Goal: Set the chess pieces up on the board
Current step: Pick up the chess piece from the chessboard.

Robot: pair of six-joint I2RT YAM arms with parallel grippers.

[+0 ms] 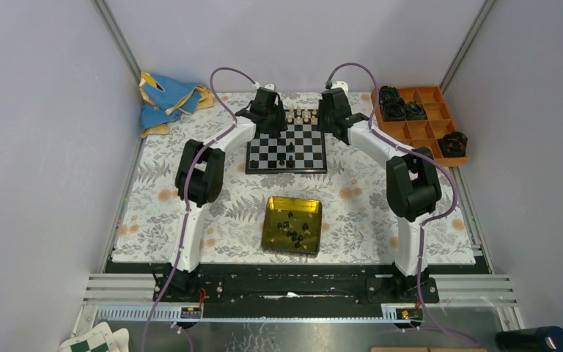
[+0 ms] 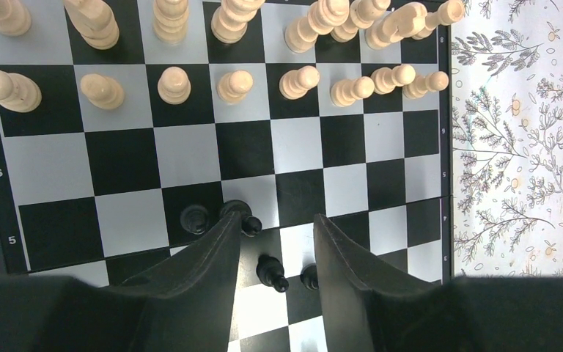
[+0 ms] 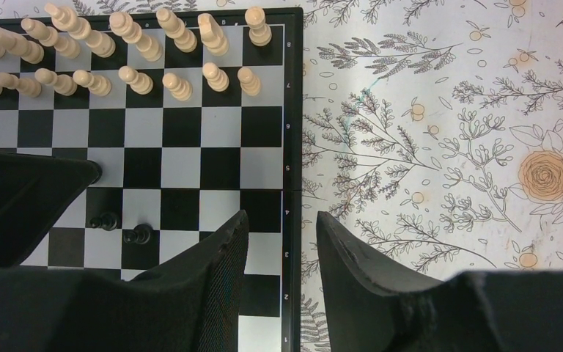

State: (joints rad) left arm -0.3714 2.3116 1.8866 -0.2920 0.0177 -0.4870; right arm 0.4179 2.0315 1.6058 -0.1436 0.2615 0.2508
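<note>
Over the board (image 2: 124, 158), left hand (image 2: 277, 220) hung spread above black chess pieces (image 2: 271, 273); right hand (image 3: 282, 218) was spread and empty.

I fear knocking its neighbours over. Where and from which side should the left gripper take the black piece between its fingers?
The left gripper should take the black piece by its slim upper part, from straight above. It seems to stand upright on the board, with another black piece close beside it, so a sideways approach would probably knock that one.
</note>
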